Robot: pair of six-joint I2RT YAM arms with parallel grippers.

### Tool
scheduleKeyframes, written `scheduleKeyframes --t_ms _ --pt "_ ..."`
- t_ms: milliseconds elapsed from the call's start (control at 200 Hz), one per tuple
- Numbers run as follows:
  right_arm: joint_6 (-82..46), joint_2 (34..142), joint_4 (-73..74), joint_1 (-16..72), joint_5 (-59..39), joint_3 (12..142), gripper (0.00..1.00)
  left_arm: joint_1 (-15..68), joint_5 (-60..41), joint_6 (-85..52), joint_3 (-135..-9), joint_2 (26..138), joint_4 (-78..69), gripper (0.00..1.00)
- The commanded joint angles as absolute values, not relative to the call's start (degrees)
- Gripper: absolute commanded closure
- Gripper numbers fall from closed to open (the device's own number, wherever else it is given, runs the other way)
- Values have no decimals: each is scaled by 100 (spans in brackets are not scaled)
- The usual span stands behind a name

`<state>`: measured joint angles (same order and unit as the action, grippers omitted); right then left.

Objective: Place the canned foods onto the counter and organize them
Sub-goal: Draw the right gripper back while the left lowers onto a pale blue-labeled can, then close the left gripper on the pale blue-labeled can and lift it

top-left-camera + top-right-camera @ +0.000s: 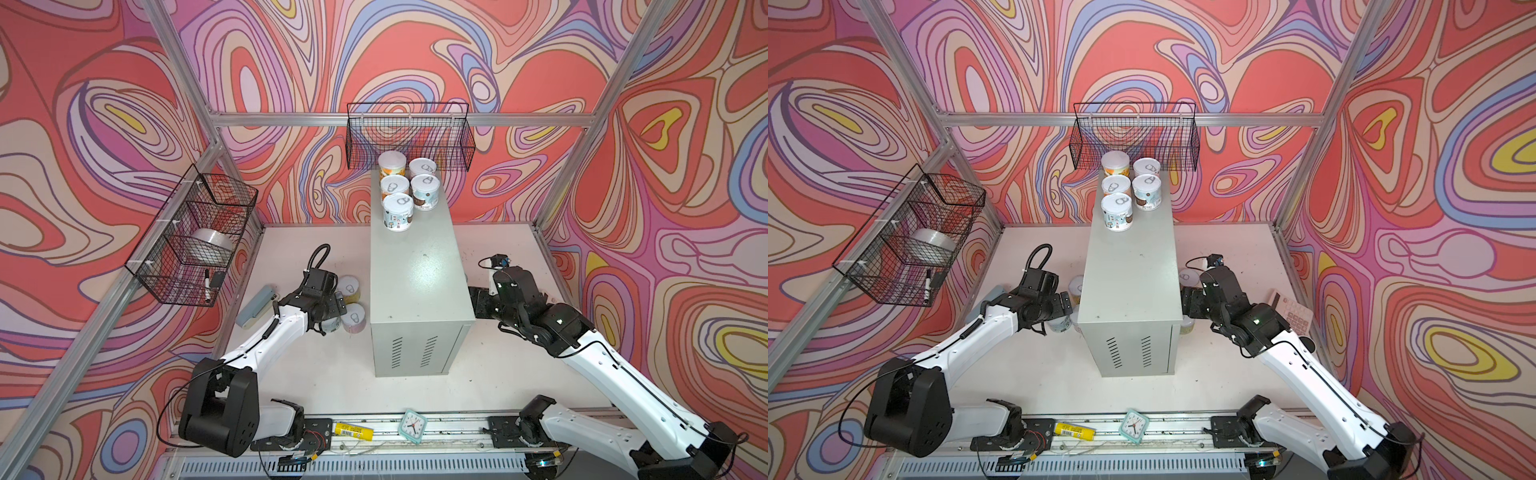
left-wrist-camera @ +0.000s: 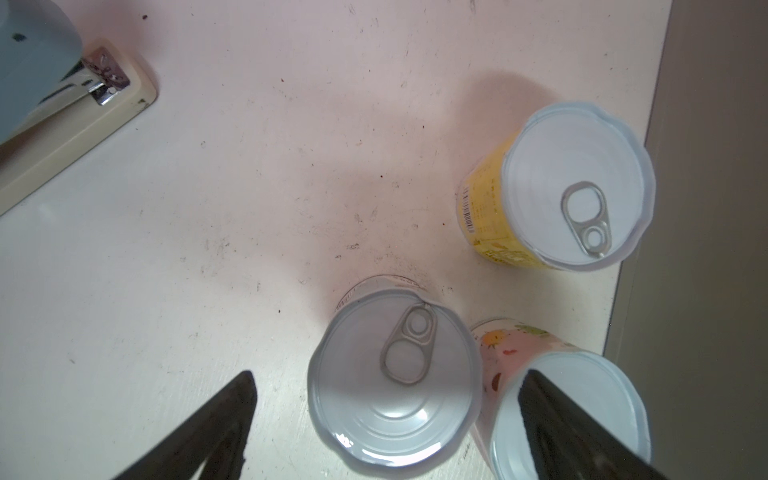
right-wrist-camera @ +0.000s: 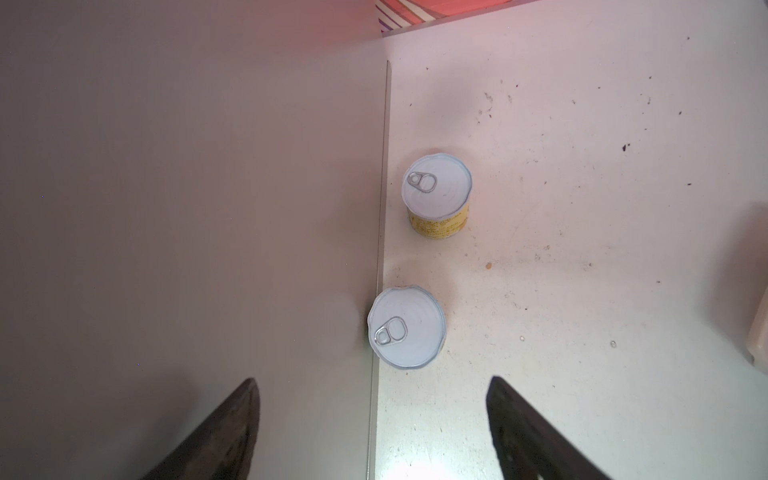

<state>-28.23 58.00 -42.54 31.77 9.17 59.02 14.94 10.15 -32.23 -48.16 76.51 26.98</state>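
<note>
A tall grey-green counter (image 1: 419,282) stands in the middle of a white table (image 1: 316,374), seen in both top views. Five cans (image 1: 395,185) stand upright in a tight cluster at its far end.

Left of the counter, the left gripper (image 2: 390,374) hangs over three upright cans on the table, its jaws spread wide and gripping nothing. The middle can (image 2: 395,415) sits directly below, between the fingers but apart from them. A pink can (image 2: 503,353) stands just beside it, partly hidden by one finger. A yellow can (image 2: 577,187) stands farther off, close to the counter's wall. A stapler (image 2: 62,83) lies well apart.

Right of the counter, the right gripper (image 3: 372,379) hovers beside the counter's wall, its jaws parted and empty. Below it on the table, a near can (image 3: 406,328) stands tight against the counter and a far can (image 3: 436,187), yellow-labelled, stands just beyond.
</note>
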Motion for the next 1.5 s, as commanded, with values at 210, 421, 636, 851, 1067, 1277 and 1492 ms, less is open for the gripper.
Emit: scheduleKeyframes --t_ms 210,421,636,851,1067,1277,1492 --pt "-2745 5959 -3952 2976 641 5717 12 1404 1076 -3374 -4693 7768 2517 1" --pt "-2760 5845 -3864 2727 410 5495 13 1408 969 -3495 -4610 8053 2339 2" --pt "-2716 5965 -3725 2615 247 5416 13 1401 993 -3568 -4475 8204 2275 6" --pt "-2716 6064 -3627 2564 176 5389 13 1405 1088 -3633 -4421 8428 2244 13" --pt "-2742 6088 -3597 2522 105 5346 14 1406 1019 -3651 -4404 8780 2193 21" --pt "-2777 6039 -3601 2515 83 5327 14 1403 1050 -3606 -4492 8849 2305 55" --pt "-2735 5873 -3789 2509 209 5542 14 1413 1097 -3471 -4687 8422 2764 100"
